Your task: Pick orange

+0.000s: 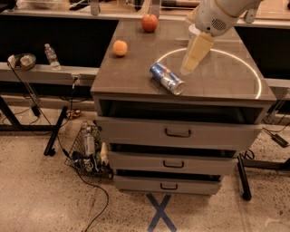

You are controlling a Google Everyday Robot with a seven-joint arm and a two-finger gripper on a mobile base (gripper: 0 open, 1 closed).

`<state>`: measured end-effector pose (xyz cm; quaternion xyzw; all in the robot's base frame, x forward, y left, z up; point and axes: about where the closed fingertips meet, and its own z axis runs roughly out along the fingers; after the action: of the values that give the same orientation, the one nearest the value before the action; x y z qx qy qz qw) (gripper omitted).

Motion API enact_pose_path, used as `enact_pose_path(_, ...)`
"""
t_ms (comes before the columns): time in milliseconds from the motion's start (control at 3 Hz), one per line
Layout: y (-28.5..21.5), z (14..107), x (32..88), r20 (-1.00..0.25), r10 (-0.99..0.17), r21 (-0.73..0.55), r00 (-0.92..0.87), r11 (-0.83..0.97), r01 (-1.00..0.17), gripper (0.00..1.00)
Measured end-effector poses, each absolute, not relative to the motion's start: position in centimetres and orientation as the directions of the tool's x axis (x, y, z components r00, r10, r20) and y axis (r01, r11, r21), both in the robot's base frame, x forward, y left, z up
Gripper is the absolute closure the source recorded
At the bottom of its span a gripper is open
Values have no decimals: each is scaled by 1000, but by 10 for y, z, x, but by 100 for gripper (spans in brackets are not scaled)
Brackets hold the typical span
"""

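Note:
The orange [120,47] is a small round light-orange fruit on the left part of the grey cabinet top [136,74]. A darker red-orange apple [150,22] sits behind it near the back edge. My gripper [193,56] hangs over the middle of the top, pale yellow and pointing down-left, to the right of the orange and well apart from it. It holds nothing that I can see. A blue soda can [167,78] lies on its side just below-left of the gripper.
The white bowl is hidden behind my arm [217,13]. The cabinet has three drawers [177,132]. A wire basket with bottles [88,149] and cables lie on the floor at left. A water bottle [52,56] stands on a side rail at left.

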<state>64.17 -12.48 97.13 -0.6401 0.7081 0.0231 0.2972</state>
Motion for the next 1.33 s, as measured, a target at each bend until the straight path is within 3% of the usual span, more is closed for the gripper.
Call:
enact_pose_path(333,-125,972,641,-450,-893,-349,-4,180,-920,0)
enact_pose_path(667,-111,977,660,-556,-831,-345,7,224,-911,0)
enact_pose_path(1333,-49,961,755,-765,-644,-303,3,355,-884,0)
